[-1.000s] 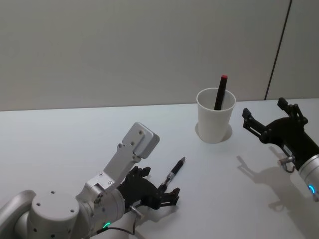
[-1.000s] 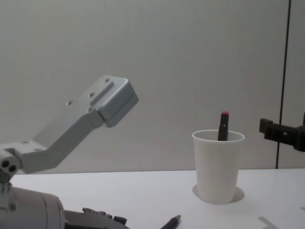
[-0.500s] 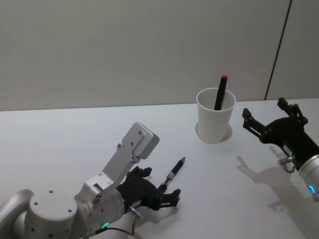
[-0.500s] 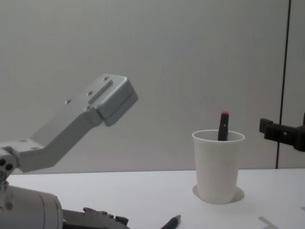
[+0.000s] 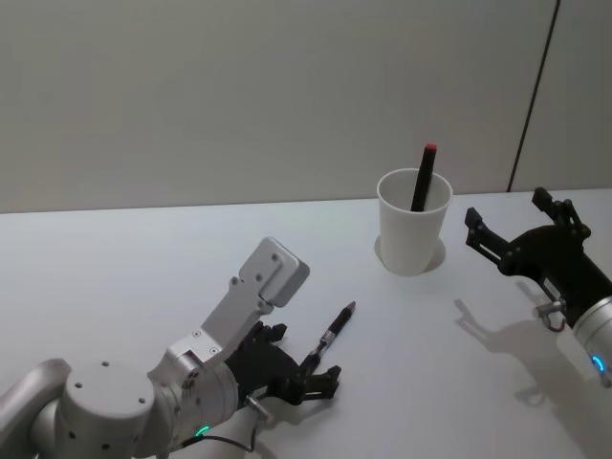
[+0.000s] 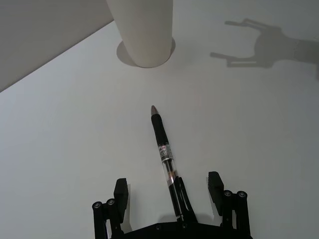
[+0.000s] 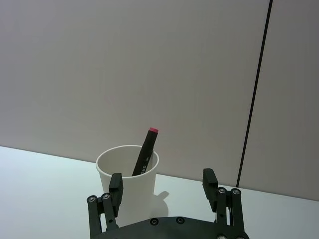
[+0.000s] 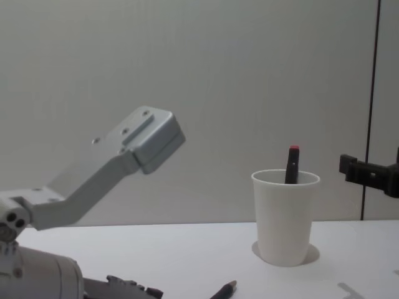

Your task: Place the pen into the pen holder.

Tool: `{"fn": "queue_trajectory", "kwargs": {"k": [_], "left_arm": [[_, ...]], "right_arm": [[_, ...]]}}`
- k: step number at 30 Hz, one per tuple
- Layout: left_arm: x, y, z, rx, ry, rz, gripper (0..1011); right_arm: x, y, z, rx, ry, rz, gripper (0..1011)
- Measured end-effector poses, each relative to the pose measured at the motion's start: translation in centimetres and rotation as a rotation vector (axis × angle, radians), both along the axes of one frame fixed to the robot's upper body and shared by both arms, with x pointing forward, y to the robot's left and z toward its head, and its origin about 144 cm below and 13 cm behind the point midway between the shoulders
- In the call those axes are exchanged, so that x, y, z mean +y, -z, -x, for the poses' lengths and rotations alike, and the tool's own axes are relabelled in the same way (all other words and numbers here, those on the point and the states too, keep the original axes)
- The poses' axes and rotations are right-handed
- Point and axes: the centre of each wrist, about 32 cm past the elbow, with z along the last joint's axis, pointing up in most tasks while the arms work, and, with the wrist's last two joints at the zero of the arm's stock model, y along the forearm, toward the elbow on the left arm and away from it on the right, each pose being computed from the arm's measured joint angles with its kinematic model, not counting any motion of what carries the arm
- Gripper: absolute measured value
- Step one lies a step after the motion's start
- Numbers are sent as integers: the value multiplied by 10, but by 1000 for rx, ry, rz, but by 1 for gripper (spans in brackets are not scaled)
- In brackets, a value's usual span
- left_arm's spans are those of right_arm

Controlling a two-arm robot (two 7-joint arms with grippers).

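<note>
- Shifted slightly since a second ago, our left gripper [image 6: 168,180] straddles the pen's [image 6: 160,142] rear end, fingers wide, nothing gripped.
- It lies flat on the counter [image 5: 143,258], apart from the paper cup [image 5: 413,234] holding a red-capped marker [image 5: 422,177].
- Beside the cup our right gripper [image 5: 507,208] idles, fingers wide; grasp, lift and drop remain.
</note>
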Motion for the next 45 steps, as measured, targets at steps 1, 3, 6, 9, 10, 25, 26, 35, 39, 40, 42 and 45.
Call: {"fn": "queue_trajectory", "kwargs": {"k": [1,3,6,9,10,25,26,35,39,40,42,45], "left_arm": [[0,0,-1,2,-1,-4,1001],[0,1,-1,4,-3,-7,1001],[-1,2,-2,6,-5,-10,1001],[-1,2,-4,9,-6,-11,1001],[-1,3,-4,10,-6,-11,1001],[-1,5,-6,17,-11,-15,950],[-1,5,-6,17,-11,-15,950],[-1,5,-6,19,-13,-17,905],[-1,5,-6,20,-13,-18,880],[-1,5,-6,20,-13,-18,880],[-1,5,-6,20,-12,-18,867],[0,6,-6,16,-9,-15,854]], "right_arm": [[0,0,0,0,0,0,1001],[0,0,0,0,0,0,1001],[0,0,0,0,0,0,1002],[0,0,0,0,0,0,1001],[0,0,0,0,0,0,1001],[0,0,0,0,0,0,1001],[0,0,0,0,0,0,1002],[0,0,0,0,0,0,1002],[0,0,0,0,0,0,1001],[0,0,0,0,0,0,1001],[0,0,0,0,0,0,1001],[0,0,0,0,0,0,1001]]}}
